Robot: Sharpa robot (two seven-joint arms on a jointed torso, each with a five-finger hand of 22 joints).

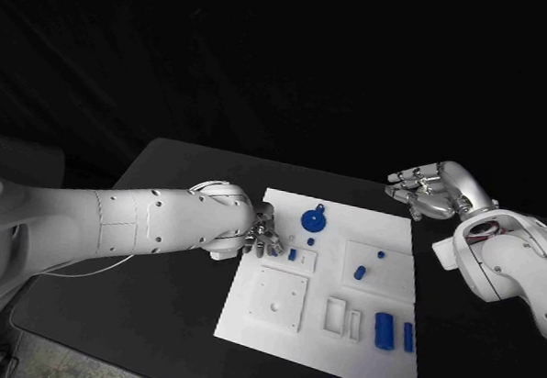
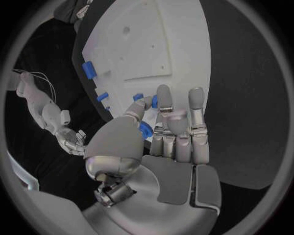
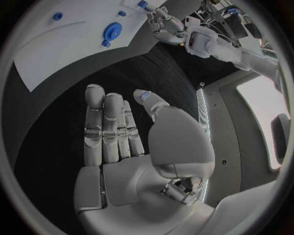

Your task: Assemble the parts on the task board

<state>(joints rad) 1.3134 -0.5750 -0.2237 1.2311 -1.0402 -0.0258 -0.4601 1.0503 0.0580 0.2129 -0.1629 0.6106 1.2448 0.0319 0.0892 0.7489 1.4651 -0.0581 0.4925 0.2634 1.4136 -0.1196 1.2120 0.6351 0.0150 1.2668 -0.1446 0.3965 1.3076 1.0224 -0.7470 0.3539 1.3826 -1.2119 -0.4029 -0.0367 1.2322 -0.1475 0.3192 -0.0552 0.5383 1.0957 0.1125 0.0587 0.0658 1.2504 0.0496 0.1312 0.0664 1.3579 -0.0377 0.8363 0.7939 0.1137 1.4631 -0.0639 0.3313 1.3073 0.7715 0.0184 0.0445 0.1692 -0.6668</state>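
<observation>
Left hand (image 2: 165, 132) at task board (image 1: 336, 344) edge pinches blue part (image 2: 146, 130); right hand (image 1: 430, 190) off board, fingers apart, empty

A black table (image 1: 153, 314) spans the view from nine to three o'clock; its surface looks like cloth, perhaps.

The board (image 1: 316, 342) lies on the counter (image 1: 139, 312); parts (image 1: 384, 329) sit on it, the left hand (image 1: 253, 228) at its left edge, the right hand (image 1: 430, 190) beyond its far right corner.

Black table (image 1: 167, 306) with rounded corners, dark backdrop behind it, bright window (image 3: 260, 117) off to one side
</observation>
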